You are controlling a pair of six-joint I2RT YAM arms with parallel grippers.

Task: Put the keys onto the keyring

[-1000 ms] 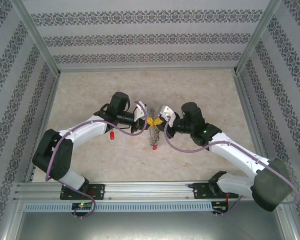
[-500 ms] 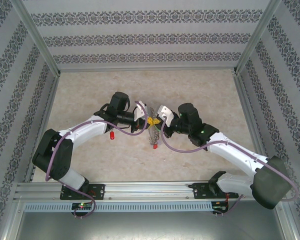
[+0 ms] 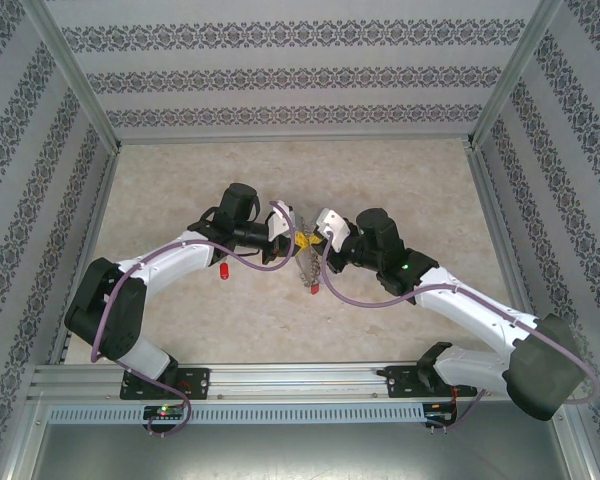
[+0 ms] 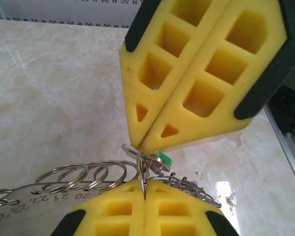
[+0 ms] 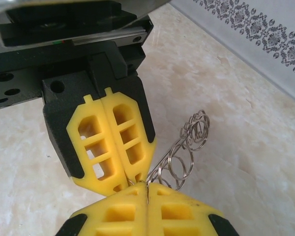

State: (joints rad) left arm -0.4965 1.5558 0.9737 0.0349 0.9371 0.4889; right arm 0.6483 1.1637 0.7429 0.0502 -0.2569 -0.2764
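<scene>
Left jaws and right jaws stay fully shut on the keyring (image 3: 307, 262), above the middle of the worktop (image 3: 160, 190); its dangling cluster has swung slightly right. 1 red key (image 3: 223, 272) lies loose to the left, not yet threaded.

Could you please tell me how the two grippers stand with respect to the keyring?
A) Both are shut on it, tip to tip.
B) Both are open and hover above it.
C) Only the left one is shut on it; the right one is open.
A: in the left wrist view the left gripper and right gripper meet tip to tip, each with jaws closed on the wire of the keyring.
</scene>
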